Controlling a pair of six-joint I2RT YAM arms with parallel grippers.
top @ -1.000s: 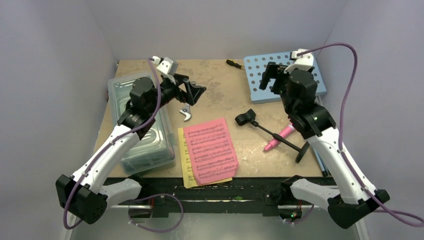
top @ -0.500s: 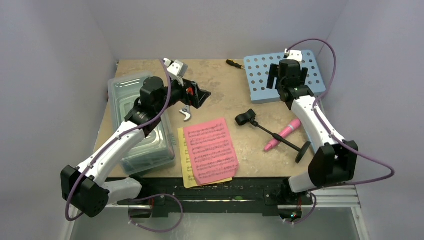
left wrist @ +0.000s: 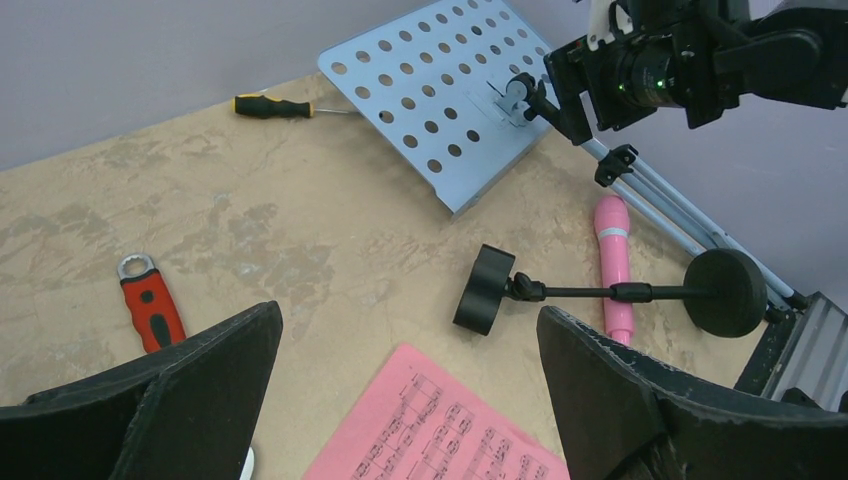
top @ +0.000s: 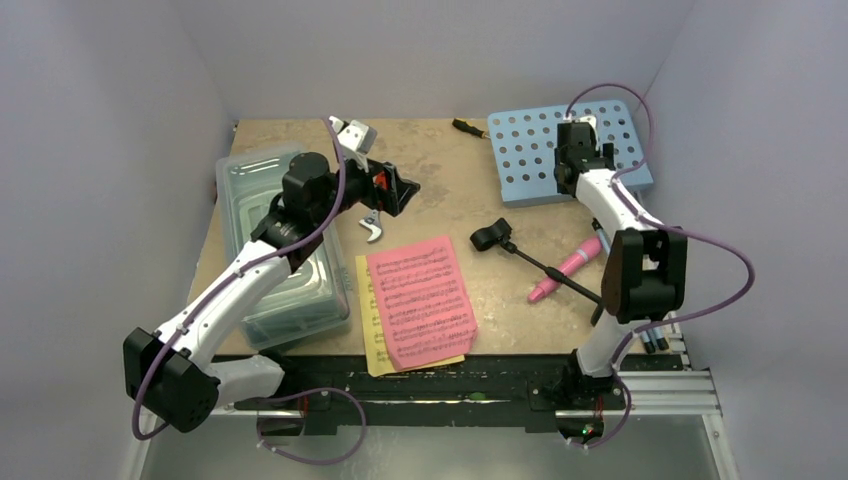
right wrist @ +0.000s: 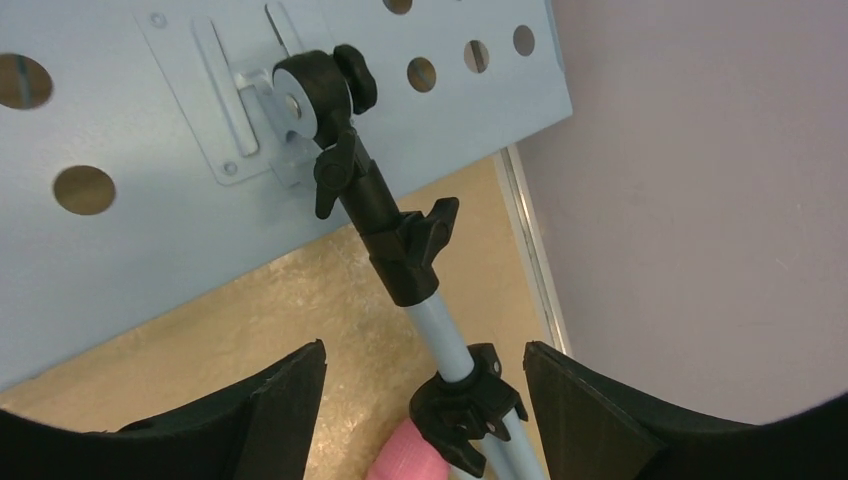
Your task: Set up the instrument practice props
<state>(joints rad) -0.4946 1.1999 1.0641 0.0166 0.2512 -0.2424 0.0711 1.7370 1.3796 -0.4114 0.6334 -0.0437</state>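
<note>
The light blue perforated music stand (top: 530,150) lies flat at the back right; its pole (right wrist: 432,325) and tripod run toward the right edge. My right gripper (right wrist: 425,400) is open, its fingers still short of the pole, not touching. The black mic stand (top: 545,268) lies on its side, across the pink toy microphone (top: 565,268). The pink sheet (top: 420,300) lies on the yellow sheet (top: 370,340) at the front centre. My left gripper (left wrist: 410,390) is open and empty, above the table near the pink sheet's far edge.
A clear lidded box (top: 270,245) sits at the left under my left arm. A red-handled wrench (left wrist: 150,305) lies beside it. A screwdriver (top: 468,127) lies at the back centre. The wall is close on the right.
My right arm has come down over the music stand and its gripper is now just short of the stand's pole. My left gripper has shifted slightly right.
</note>
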